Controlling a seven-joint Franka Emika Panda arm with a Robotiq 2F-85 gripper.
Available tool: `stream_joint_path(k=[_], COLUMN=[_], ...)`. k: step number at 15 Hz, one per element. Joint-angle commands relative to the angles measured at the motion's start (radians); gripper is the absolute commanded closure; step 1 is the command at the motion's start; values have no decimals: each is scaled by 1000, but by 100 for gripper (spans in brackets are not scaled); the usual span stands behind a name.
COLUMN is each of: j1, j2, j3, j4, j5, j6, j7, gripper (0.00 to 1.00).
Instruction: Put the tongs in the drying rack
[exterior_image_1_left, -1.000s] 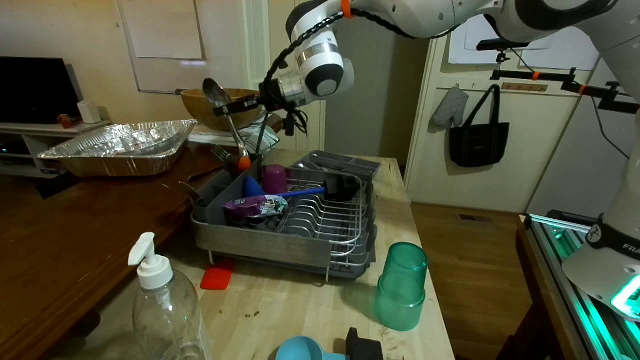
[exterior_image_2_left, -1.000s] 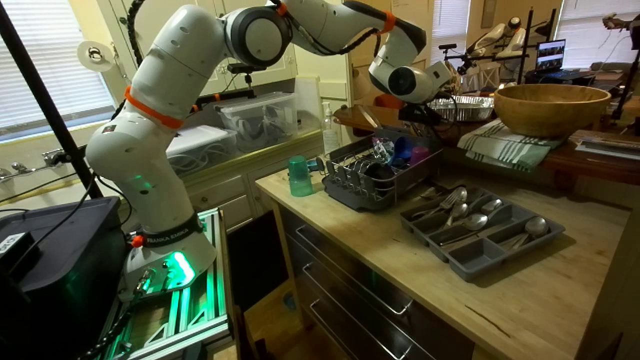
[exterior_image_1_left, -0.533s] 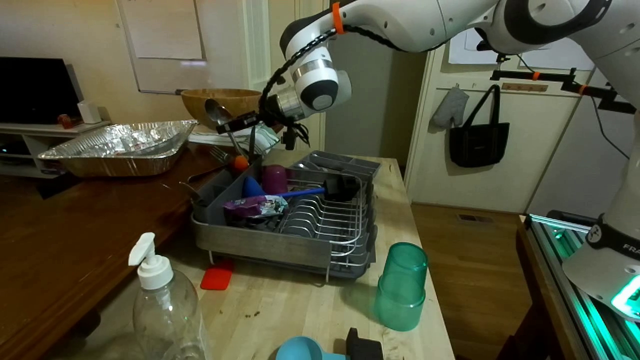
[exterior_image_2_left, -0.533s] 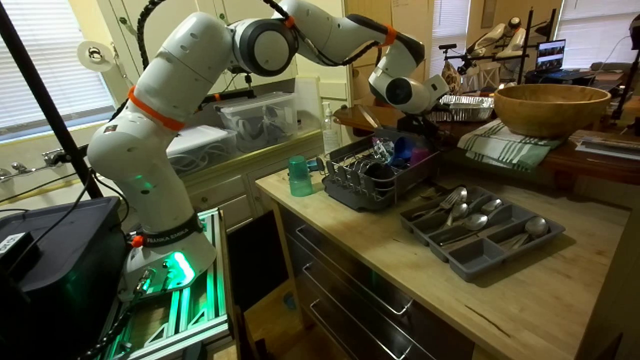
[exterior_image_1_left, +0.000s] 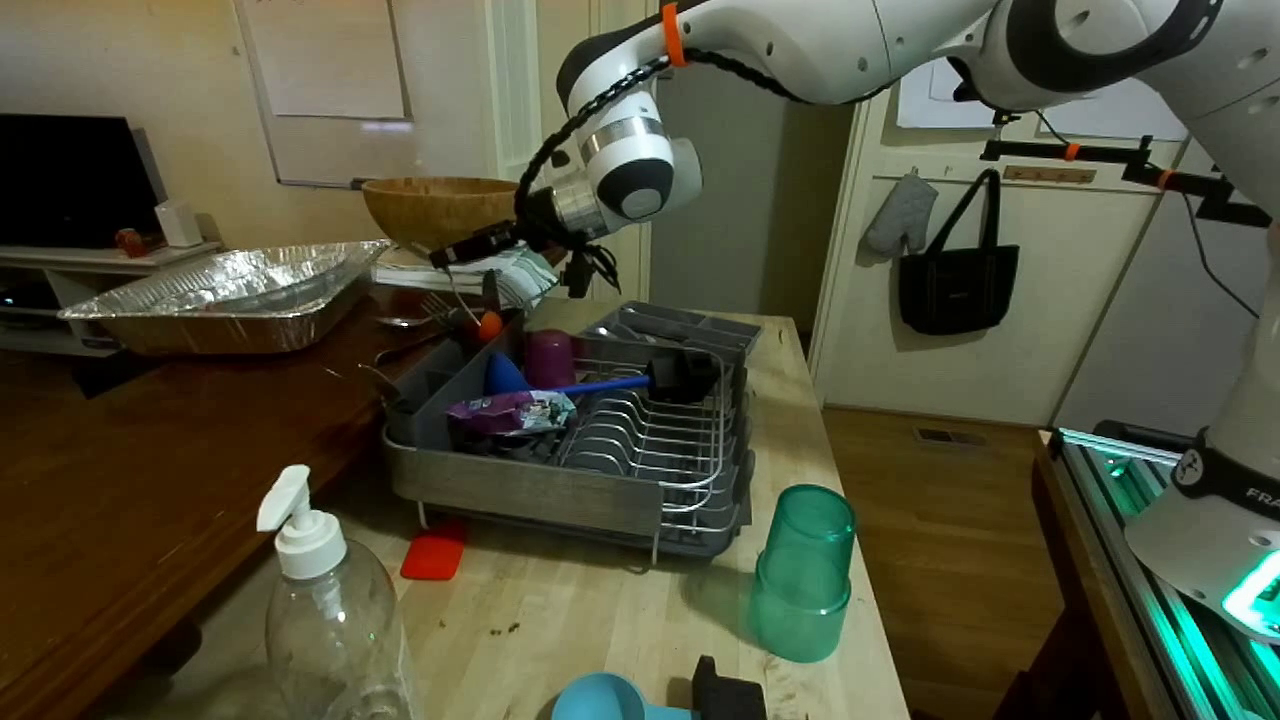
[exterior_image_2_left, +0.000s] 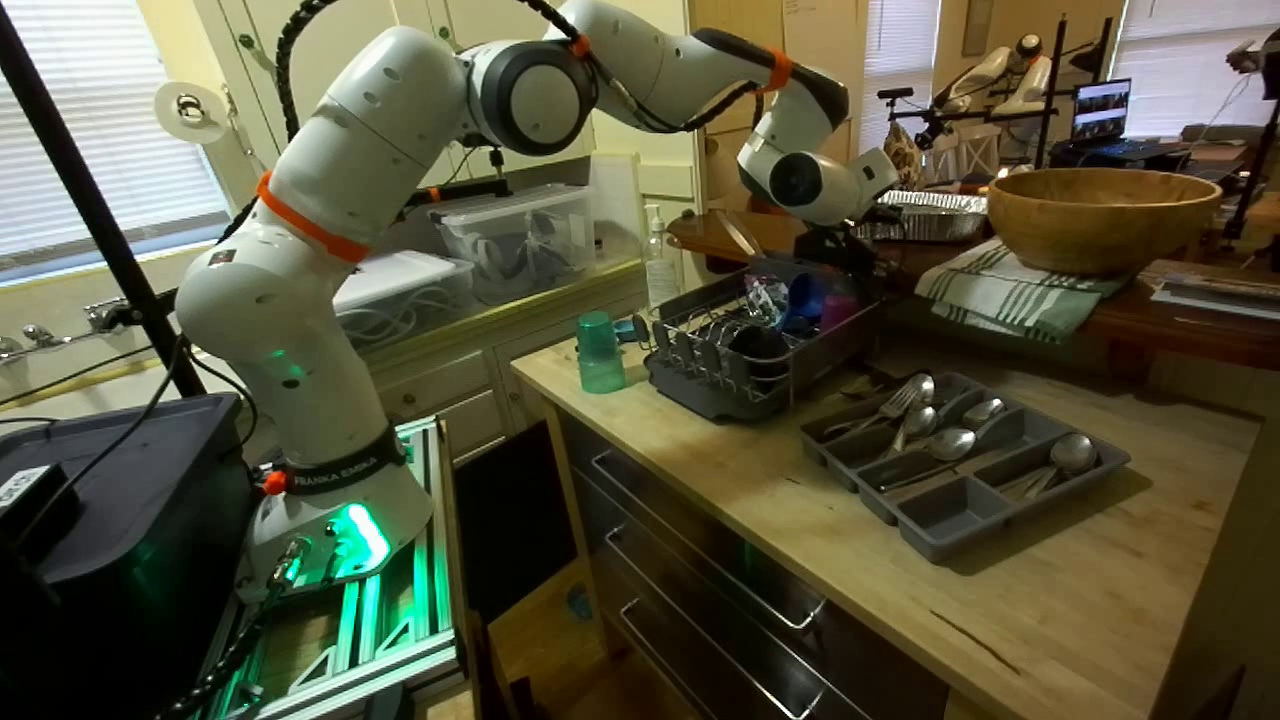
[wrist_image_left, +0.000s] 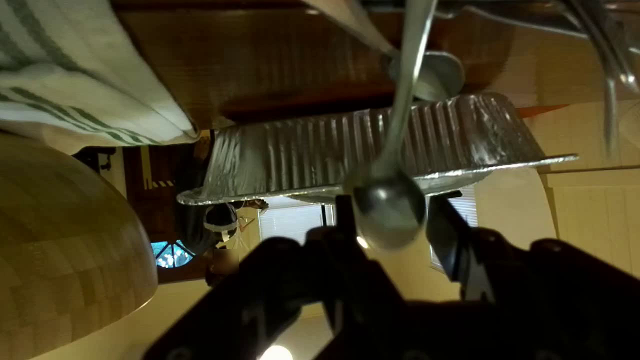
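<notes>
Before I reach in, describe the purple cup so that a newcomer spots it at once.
On the pale wooden counter sits the wire drying rack. Inside it, next to a blue item, is the purple cup. The crinkly packet nearby is partly purple too, but it carries printing; only the cup is smooth, plain purple.

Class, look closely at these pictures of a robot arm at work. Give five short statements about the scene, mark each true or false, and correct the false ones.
1. A purple cup is in the drying rack. True.
2. The foil pan sits in the drying rack. False: the foil pan sits on the dark brown table.
3. The grey cutlery tray holds spoons. True.
4. The gripper hangs over the grey cutlery tray. False: the gripper is by the drying rack.
5. In the wrist view, a spoon bowl shows between the gripper's fingers. True, though whether they grip it is unclear.
</notes>
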Motion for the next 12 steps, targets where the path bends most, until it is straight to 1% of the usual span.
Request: stream_joint_path(k=[1,3,4,6,8,12], j1=[5,1,-1,-3,-8,-11], j2=[-22,-35,-41,-58,-83,-103], j3=[-2,-1,-1,-1,-3,-6], j4=[-4,-3,-3,-10,-47,-74], j5=[10,17,20,10,-49,-113], j6=[38,44,44,40,3,-17], j7=[11,4,0,9,62,137], gripper=[24,11,2,0,0,0])
